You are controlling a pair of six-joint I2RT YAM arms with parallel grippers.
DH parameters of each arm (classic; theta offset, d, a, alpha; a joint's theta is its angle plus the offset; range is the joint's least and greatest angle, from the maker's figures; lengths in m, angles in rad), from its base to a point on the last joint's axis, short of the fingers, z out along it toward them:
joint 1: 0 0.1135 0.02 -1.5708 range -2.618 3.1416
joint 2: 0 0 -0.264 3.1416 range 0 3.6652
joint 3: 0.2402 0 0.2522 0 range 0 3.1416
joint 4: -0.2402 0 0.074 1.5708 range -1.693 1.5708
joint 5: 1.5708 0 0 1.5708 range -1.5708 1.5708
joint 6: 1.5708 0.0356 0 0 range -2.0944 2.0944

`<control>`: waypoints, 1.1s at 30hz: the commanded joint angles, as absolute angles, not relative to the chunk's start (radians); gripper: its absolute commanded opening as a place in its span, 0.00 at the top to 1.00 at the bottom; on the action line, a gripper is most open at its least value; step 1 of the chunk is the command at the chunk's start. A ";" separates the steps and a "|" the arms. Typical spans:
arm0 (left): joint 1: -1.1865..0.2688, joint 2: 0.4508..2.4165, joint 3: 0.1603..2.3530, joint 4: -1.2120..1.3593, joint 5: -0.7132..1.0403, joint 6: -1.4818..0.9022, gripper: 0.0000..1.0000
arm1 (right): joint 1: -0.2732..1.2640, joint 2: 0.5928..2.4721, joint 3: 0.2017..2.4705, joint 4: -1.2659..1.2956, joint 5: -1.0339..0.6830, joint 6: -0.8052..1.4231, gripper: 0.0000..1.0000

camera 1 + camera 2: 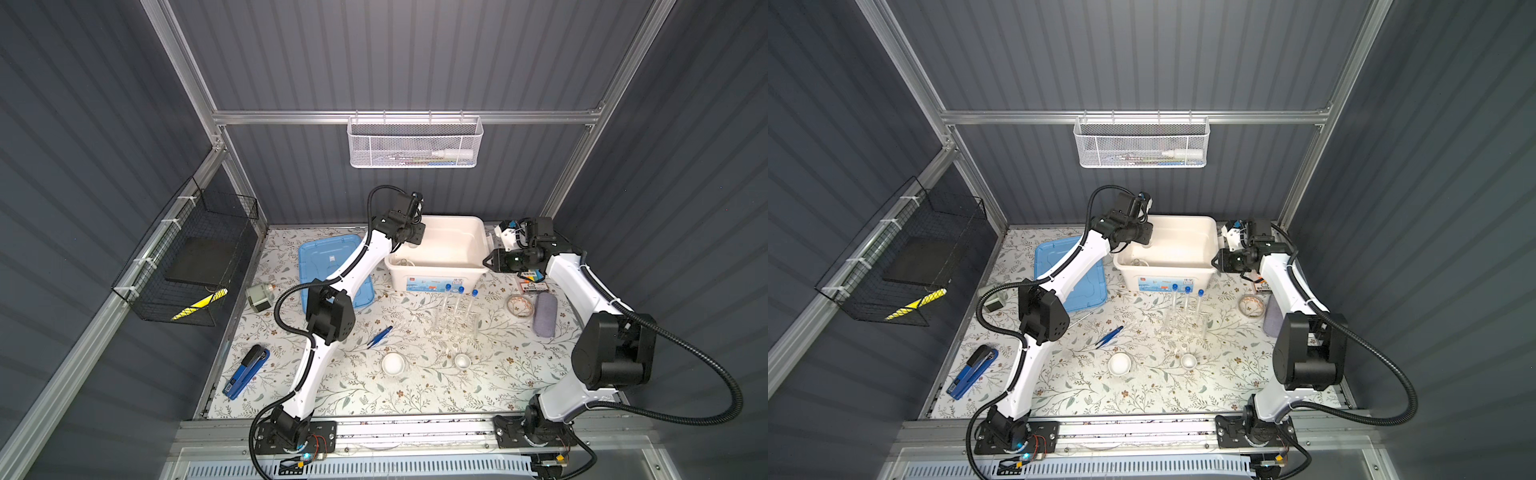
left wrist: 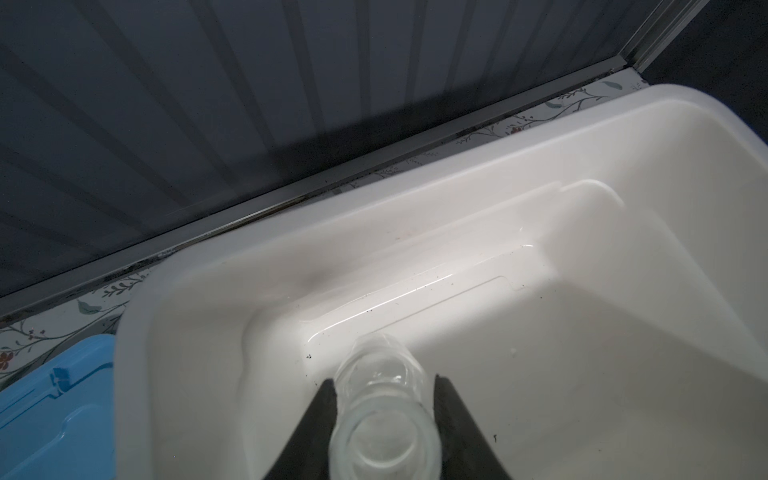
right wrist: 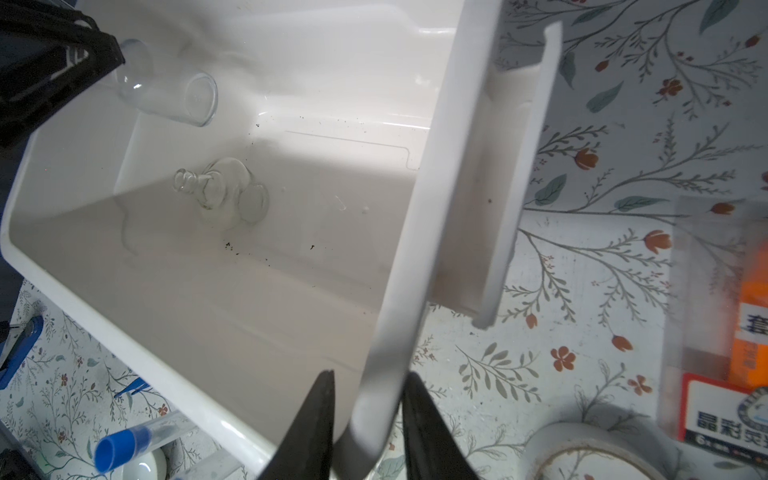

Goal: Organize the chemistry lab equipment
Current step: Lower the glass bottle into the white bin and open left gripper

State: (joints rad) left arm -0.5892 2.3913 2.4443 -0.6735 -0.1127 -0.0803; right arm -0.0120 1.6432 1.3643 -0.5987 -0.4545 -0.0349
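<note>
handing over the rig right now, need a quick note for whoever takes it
Left gripper: fingers shut on a small glass flask, held over a corner of the white bin.
Right gripper: shut on the bin's rim.
Done: another flask lies on the bin floor.
Left: test tubes in their rack, blue tweezers and two white dishes, all out on the table.

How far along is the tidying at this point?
Done: one flask lies in the white bin. In hand: the left gripper holds a second flask over it, while the right gripper grips the rim. Still out: test tubes, tweezers, two dishes.
</note>
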 commanded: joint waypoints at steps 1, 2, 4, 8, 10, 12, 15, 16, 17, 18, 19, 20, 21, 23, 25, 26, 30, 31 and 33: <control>-0.584 2.422 2.491 -0.689 -0.136 -0.041 0.67 | -0.005 1.626 1.354 -0.664 -0.487 -0.086 0.70; -0.584 2.428 2.493 -0.691 -0.142 -0.037 0.67 | -0.006 1.626 1.353 -0.664 -0.486 -0.086 0.71; -0.585 2.439 2.496 -0.694 -0.152 -0.027 0.67 | -0.008 1.626 1.352 -0.664 -0.486 -0.086 0.70; -0.585 2.457 2.503 -0.700 -0.169 -0.006 0.67 | -0.012 1.627 1.350 -0.663 -0.489 -0.087 0.70; -0.585 2.466 2.508 -0.704 -0.176 0.003 0.67 | -0.013 1.628 1.348 -0.658 -0.489 -0.086 0.69; -0.584 2.471 2.515 -0.709 -0.178 0.007 0.67 | -0.014 1.628 1.345 -0.653 -0.484 -0.083 0.69; -0.584 2.476 2.514 -0.706 -0.174 0.012 0.66 | -0.014 1.623 1.334 -0.639 -0.486 -0.082 0.67; -0.584 2.480 2.514 -0.704 -0.175 0.014 0.66 | -0.014 1.622 1.330 -0.633 -0.489 -0.080 0.66; -0.584 2.482 2.514 -0.703 -0.174 0.018 0.66 | -0.014 1.621 1.327 -0.631 -0.490 -0.077 0.66; -0.584 2.489 2.516 -0.701 -0.175 0.021 0.66 | -0.014 1.621 1.324 -0.628 -0.490 -0.076 0.66; -0.584 2.494 2.517 -0.703 -0.175 0.023 0.66 | -0.014 1.621 1.321 -0.629 -0.489 -0.074 0.66; -0.584 2.498 2.519 -0.705 -0.172 0.026 0.66 | -0.014 1.621 1.320 -0.629 -0.488 -0.075 0.66; -0.584 2.502 2.520 -0.707 -0.172 0.028 0.66 | -0.014 1.621 1.319 -0.629 -0.486 -0.074 0.65; -0.584 2.507 2.520 -0.711 -0.175 0.032 0.66 | -0.014 1.621 1.317 -0.628 -0.482 -0.072 0.65; -0.584 2.511 2.519 -0.713 -0.179 0.036 0.66 | -0.014 1.621 1.316 -0.628 -0.482 -0.071 0.65; -0.584 2.513 2.519 -0.715 -0.181 0.038 0.66 | -0.014 1.623 1.316 -0.629 -0.482 -0.071 0.66; -0.584 2.520 2.519 -0.723 -0.188 0.041 0.66 | -0.014 1.628 1.315 -0.624 -0.482 -0.068 0.66; -0.584 2.523 2.519 -0.725 -0.191 0.043 0.66 | -0.013 1.629 1.315 -0.622 -0.482 -0.067 0.66; -0.584 2.528 2.519 -0.731 -0.191 0.044 0.66 | -0.014 1.631 1.315 -0.620 -0.480 -0.065 0.65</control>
